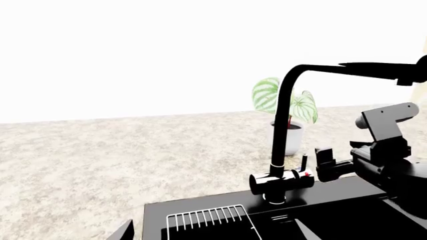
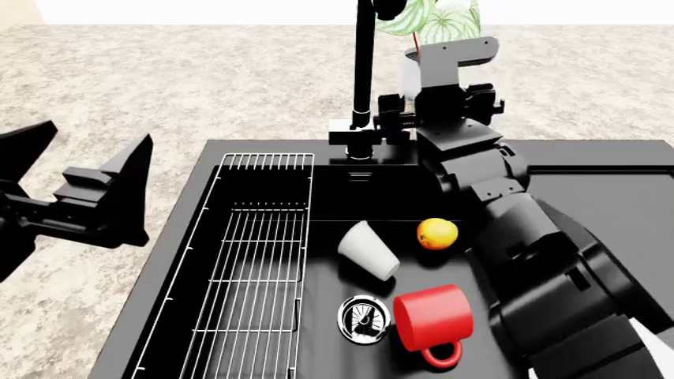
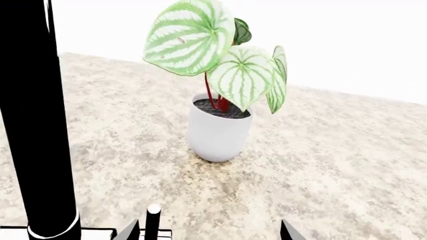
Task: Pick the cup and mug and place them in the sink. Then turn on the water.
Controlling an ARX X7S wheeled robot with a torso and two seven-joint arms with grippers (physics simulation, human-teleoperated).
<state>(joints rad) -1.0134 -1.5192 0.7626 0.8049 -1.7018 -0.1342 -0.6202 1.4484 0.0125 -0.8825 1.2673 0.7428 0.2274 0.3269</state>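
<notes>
The pale cup [image 2: 368,249] lies on its side in the black sink [image 2: 181,237]. The red mug [image 2: 433,319] lies beside the chrome drain [image 2: 365,318], handle toward me. The tall black faucet [image 2: 365,71] stands at the sink's back edge. My right gripper [image 2: 392,118] is open at the faucet's base block. In the right wrist view its jaws [image 3: 208,231] stand wide apart, with the small lever [image 3: 153,222] just inside one finger. The lever with its red mark [image 1: 304,165] also shows in the left wrist view. My left gripper [image 2: 93,140] is open and empty, left of the sink.
An orange [image 2: 437,234] lies in the basin beside the cup. A silver wire rack [image 2: 252,260] covers the sink's left part. A white plant pot [image 3: 218,132] with striped leaves stands behind the faucet. A speckled stone counter [image 2: 158,87] surrounds the sink; the drainboard [image 2: 600,158] lies at the right.
</notes>
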